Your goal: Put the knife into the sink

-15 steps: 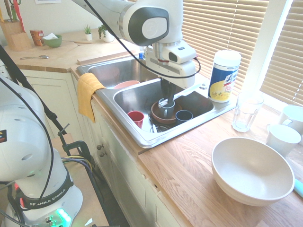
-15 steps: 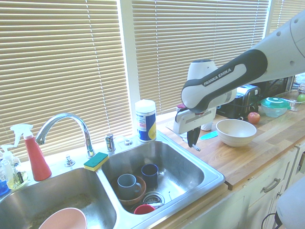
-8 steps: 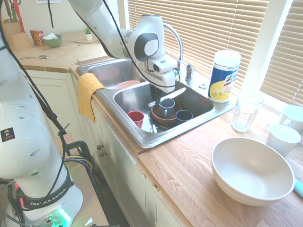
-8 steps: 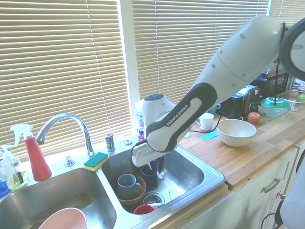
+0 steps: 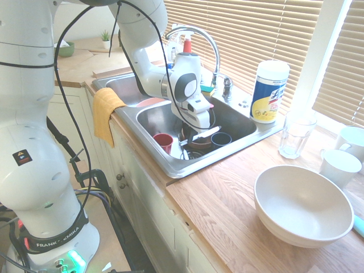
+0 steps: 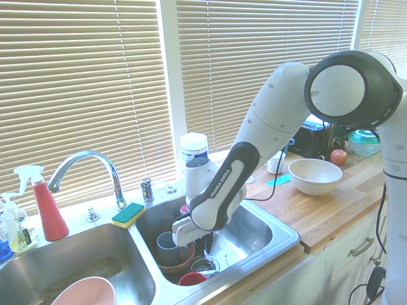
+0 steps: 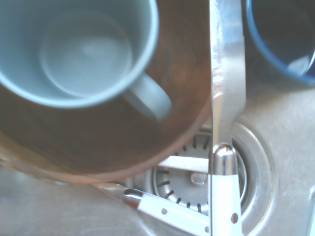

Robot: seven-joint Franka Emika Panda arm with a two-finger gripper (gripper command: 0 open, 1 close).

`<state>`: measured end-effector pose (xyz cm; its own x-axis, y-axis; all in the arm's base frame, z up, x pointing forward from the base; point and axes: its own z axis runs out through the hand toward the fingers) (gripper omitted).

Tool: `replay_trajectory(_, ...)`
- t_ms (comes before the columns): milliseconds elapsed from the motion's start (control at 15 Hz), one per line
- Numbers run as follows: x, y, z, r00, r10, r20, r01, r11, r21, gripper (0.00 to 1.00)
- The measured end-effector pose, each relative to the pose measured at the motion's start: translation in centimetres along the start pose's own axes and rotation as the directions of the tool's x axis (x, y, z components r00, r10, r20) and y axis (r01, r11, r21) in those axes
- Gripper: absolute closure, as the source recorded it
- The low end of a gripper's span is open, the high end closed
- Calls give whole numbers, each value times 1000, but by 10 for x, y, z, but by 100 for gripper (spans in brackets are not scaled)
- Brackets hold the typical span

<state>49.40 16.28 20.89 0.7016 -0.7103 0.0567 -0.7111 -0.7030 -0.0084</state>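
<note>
So the arm's bent down over the right-hand basin, end effector (image 6: 206,244) pinching the white-handled knife (image 7: 226,162) above the drain strainer (image 7: 192,182) (mugs everywhere). Wooden worktop (image 5: 222,210), blinds (image 6: 82,89) behind.

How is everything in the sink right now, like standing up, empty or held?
Knife: held, above the drain.
Gripper: shut on the knife.
Light blue mug: upright, empty.
Brown bowl: upright, mug inside.
Other white-handled utensil: lying down.
</note>
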Motion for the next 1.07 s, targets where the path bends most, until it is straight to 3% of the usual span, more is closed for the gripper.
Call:
replay_trajectory(267, 2, -1, 21, 1000, 8, 9, -7, 1000, -15, 100)
replay_trajectory(333, 2, -1, 25, 1000, 13, 13, -13, 1000, -19, 0)
replay_trajectory(1067, 8, 1, 32, 999, 45, 30, -45, 999, -23, 0)
